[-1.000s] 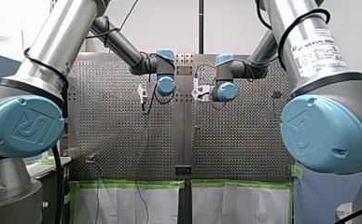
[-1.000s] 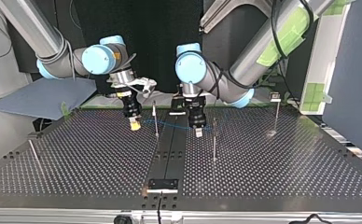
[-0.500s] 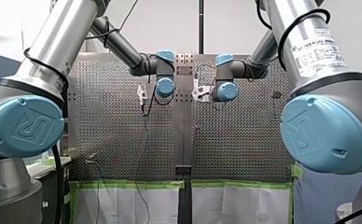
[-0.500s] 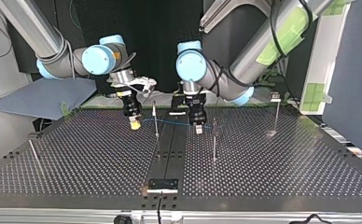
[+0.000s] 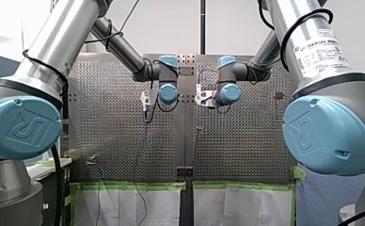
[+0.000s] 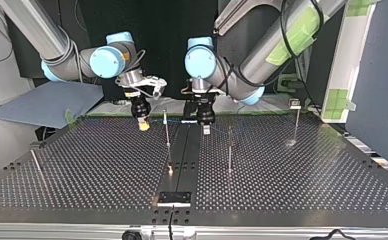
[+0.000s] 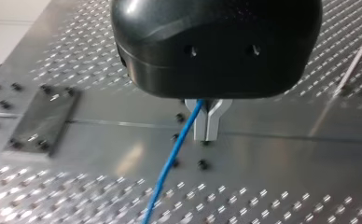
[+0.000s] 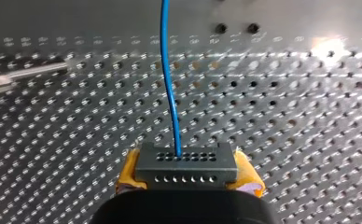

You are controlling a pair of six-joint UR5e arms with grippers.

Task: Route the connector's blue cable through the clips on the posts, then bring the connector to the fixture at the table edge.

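Observation:
In the right wrist view, my right gripper [image 8: 188, 179] is shut on a dark grey connector [image 8: 187, 167] between its yellow pads [image 8: 247, 179]. A blue cable [image 8: 168, 84] leaves the connector and runs ahead over the perforated table. In the left wrist view, my left gripper [image 7: 208, 125] has its metal fingers shut on the blue cable [image 7: 170, 163], which slopes away below it. In the top view, my right gripper [image 6: 143, 125] hangs left of a thin post [image 6: 166, 129]. My left gripper [image 6: 206, 129] hangs between that post and a second post [image 6: 229, 150].
A third post [image 6: 296, 122] stands at the top view's right and a leaning rod [image 6: 36, 165] at its left. The dark fixture [image 6: 174, 198] sits at the near table edge, in the middle. A bolted plate [image 7: 39, 121] lies beside my left gripper.
In the top view both grippers have drawn back toward the arms' side of the table, carrying the connector and cable. My left gripper also shifted slightly toward the view's left.

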